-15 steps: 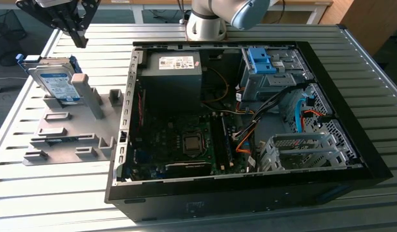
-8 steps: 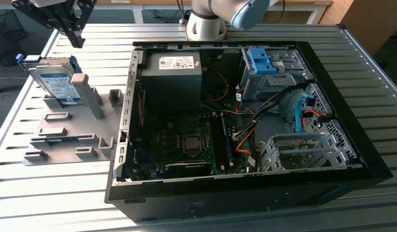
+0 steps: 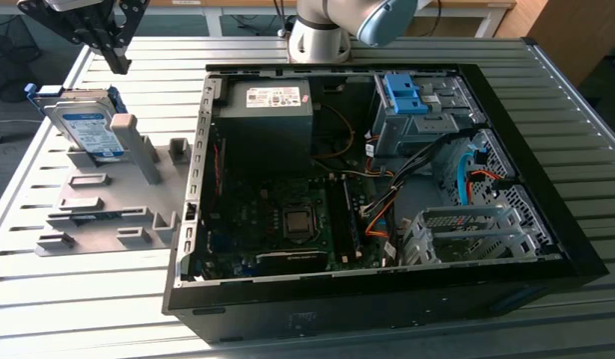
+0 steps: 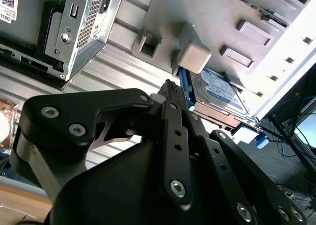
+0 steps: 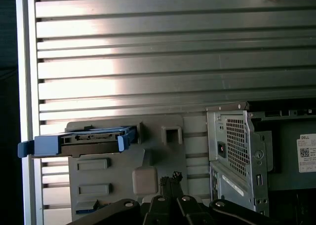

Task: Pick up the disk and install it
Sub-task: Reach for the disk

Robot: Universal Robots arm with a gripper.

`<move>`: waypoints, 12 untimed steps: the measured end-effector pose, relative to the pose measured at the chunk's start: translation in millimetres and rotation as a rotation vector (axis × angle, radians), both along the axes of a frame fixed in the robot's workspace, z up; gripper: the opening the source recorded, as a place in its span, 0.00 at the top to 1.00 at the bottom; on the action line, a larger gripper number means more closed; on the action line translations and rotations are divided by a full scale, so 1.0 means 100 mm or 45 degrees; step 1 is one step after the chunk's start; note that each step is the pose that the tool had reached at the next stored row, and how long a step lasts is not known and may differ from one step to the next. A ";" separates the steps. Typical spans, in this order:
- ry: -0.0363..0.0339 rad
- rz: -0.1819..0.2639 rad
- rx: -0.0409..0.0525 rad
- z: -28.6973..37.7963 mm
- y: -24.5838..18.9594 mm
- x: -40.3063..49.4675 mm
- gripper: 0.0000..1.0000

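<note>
The disk (image 3: 83,126) stands on edge, leaning in a grey holder (image 3: 108,217) on the exterior view's left. It is silver with a white-and-blue label and a blue frame. My black gripper (image 3: 118,66) hangs above and slightly behind it, apart from it, fingers closed to a single point with nothing between them. In the second wrist view the shut gripper (image 4: 170,87) points toward the holder, with the disk (image 4: 217,89) beyond it. The first wrist view shows the disk (image 5: 89,138) edge-on, to one side of the gripper (image 5: 170,178).
An open black computer case (image 3: 387,288) lies on the slatted metal table (image 3: 88,314). Inside are a power supply (image 3: 265,112), a motherboard, loose cables, and a grey drive bay (image 3: 417,127) topped by a blue bracket (image 3: 402,91). The arm's base stands behind the case.
</note>
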State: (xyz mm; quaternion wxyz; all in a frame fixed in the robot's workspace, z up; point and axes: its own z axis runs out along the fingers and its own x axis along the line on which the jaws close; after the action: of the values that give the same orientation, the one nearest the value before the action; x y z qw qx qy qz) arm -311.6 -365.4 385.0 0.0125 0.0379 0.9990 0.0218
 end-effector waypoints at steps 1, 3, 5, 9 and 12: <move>0.0000 0.000 0.000 0.000 0.000 0.000 0.89; 0.0000 0.000 0.000 0.000 0.000 -0.008 0.89; -0.0001 0.000 0.000 0.000 0.000 -0.026 0.89; 0.0001 0.000 0.000 0.000 0.007 -0.096 0.89; 0.0001 0.000 0.000 -0.001 0.054 -0.178 0.89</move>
State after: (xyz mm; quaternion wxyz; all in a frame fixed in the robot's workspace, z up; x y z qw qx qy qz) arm -329.4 -360.0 384.9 0.0125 0.0379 0.9990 0.0218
